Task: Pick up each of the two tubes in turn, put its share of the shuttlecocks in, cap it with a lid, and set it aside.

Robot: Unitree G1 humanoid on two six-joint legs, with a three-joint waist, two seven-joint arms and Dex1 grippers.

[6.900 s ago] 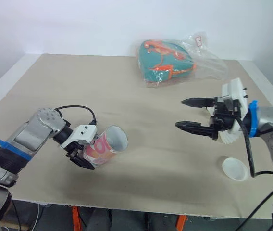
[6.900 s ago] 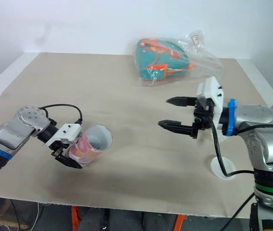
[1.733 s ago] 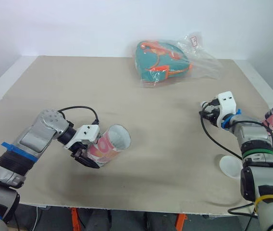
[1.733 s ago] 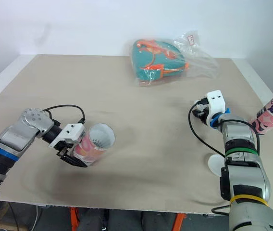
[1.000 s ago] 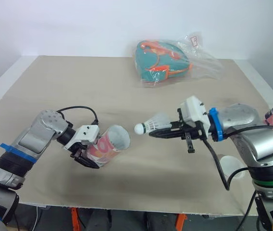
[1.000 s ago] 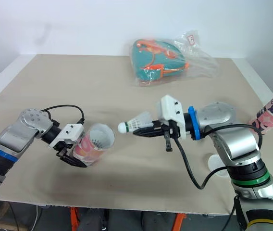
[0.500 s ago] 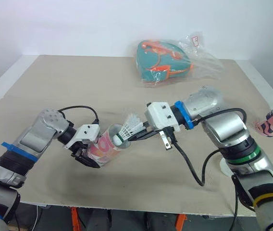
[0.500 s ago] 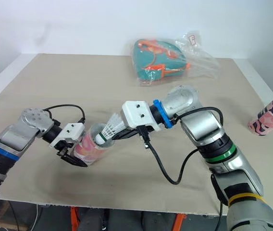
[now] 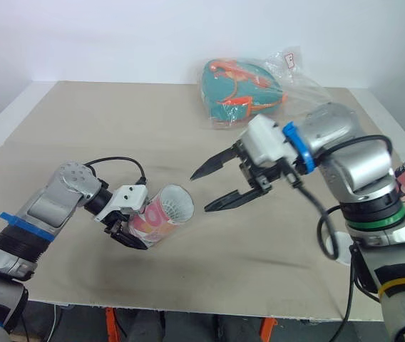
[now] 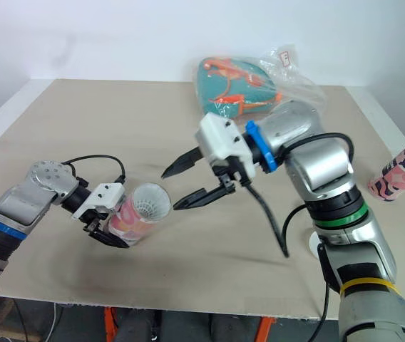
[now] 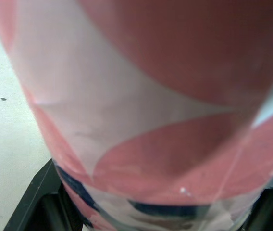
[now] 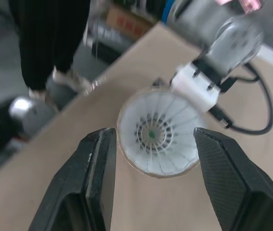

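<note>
A pink patterned tube (image 9: 161, 214) is held tilted just above the table, its open mouth facing right, with my left gripper (image 9: 137, 222) shut on its lower half. The tube's wall (image 11: 141, 110) sits between the left fingers in the left wrist view. A white shuttlecock (image 12: 156, 133) sits inside the tube, feathers outward, also seen as shuttlecock (image 10: 147, 207). My right gripper (image 9: 201, 192) hangs open just right of the mouth, its fingers (image 12: 93, 163) empty. A second pink tube (image 10: 402, 173) stands at the table's right edge.
A teal and orange bag in clear plastic (image 9: 242, 89) lies at the back centre. A white lid (image 10: 311, 246) lies near the front right, partly behind my right arm. A person's dark trousers (image 12: 50, 38) stand beyond the table's front edge.
My right gripper carried a shuttlecock left to the tube's mouth, let it go inside, opened and drew back a little to the right. The left gripper and tube stayed put.
</note>
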